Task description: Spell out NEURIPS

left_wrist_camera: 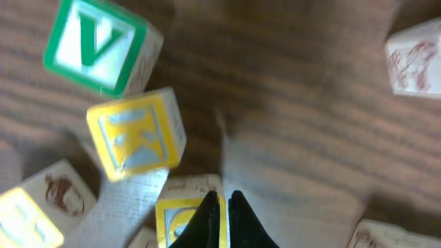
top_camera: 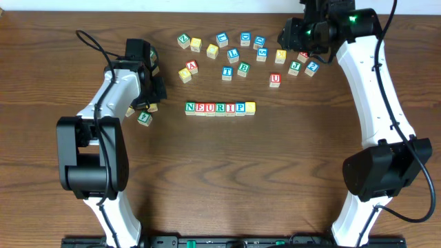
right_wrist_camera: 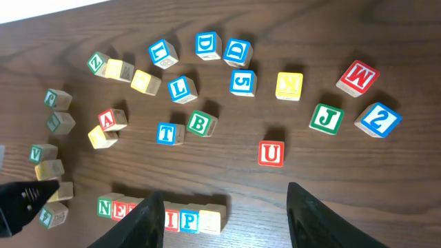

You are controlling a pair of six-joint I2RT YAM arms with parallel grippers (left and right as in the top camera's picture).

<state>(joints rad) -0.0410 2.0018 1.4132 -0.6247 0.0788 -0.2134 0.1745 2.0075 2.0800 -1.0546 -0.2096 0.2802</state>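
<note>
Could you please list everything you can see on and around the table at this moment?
Table: one, dark brown wood, under everything.
Spelled row: seven cubes, green N, red E, red U, green R, red I, blue P, a yellow one last; centre of the table, side by side.
Loose cubes: seventeen; seven blue, four yellow, three green, three red; scattered beyond the row.
Left cluster: about six cubes, green and yellow among them; left of the row.
Arms: two, white and black, one on each side.
Left gripper: one, black, shut, over the left cluster.
Right gripper: one, black, open and empty, above the far-right loose cubes.
</note>
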